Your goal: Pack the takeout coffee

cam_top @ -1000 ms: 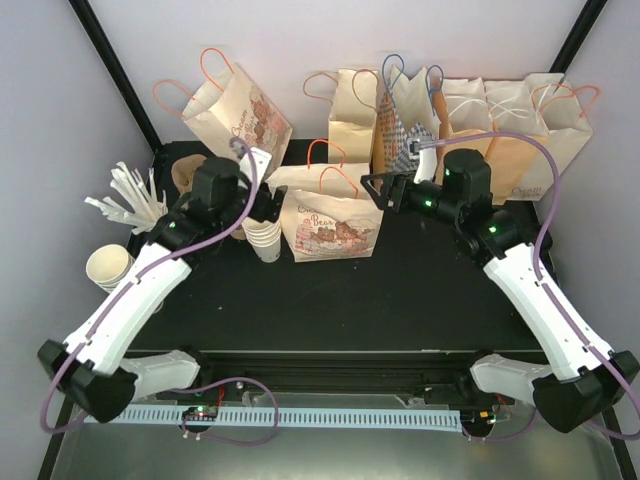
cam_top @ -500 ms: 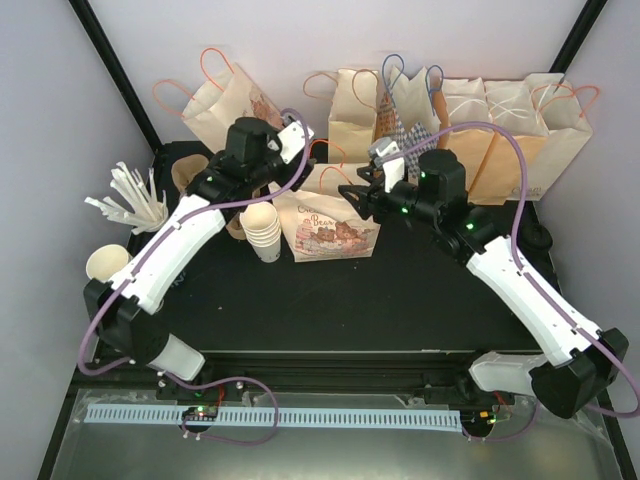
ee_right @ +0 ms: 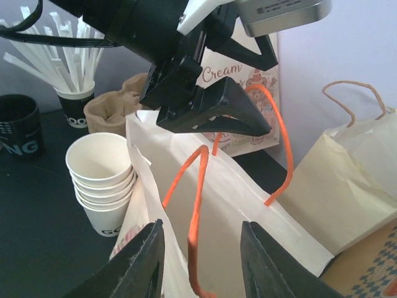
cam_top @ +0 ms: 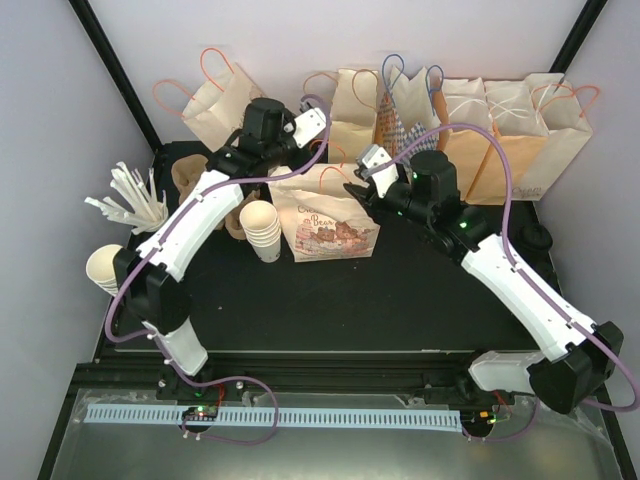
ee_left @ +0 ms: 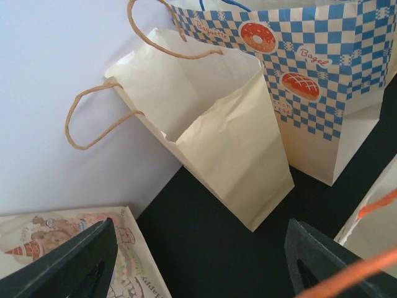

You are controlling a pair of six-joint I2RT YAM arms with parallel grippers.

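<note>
A black lidded coffee cup shows at the left edge of the right wrist view. A white paper bag with a bear print (cam_top: 325,222) and orange handles stands open at mid-table, also in the right wrist view (ee_right: 248,205). My right gripper (cam_top: 352,190) is open at the bag's right top edge, its jaws on either side of the near orange handle (ee_right: 197,205) without touching it; midway between them is (ee_right: 198,267). My left gripper (cam_top: 305,145) is open and empty (ee_left: 198,273) over the bag's far edge, with the far orange handle (ee_left: 350,267) beside its right finger (ee_left: 322,261).
A stack of lidless white cups (cam_top: 262,228) stands just left of the bag. Stirrers in a cup (cam_top: 130,200), brown cup carriers (cam_top: 190,170) and a single cup (cam_top: 108,265) are at the left. Paper bags, including a plain one (ee_left: 211,124) and a blue-check one (ee_left: 310,68), line the back wall.
My left arm has swung from beside the cup stack up and right to the bag's far handle. My right gripper has moved left and down onto the bag's near handle.
</note>
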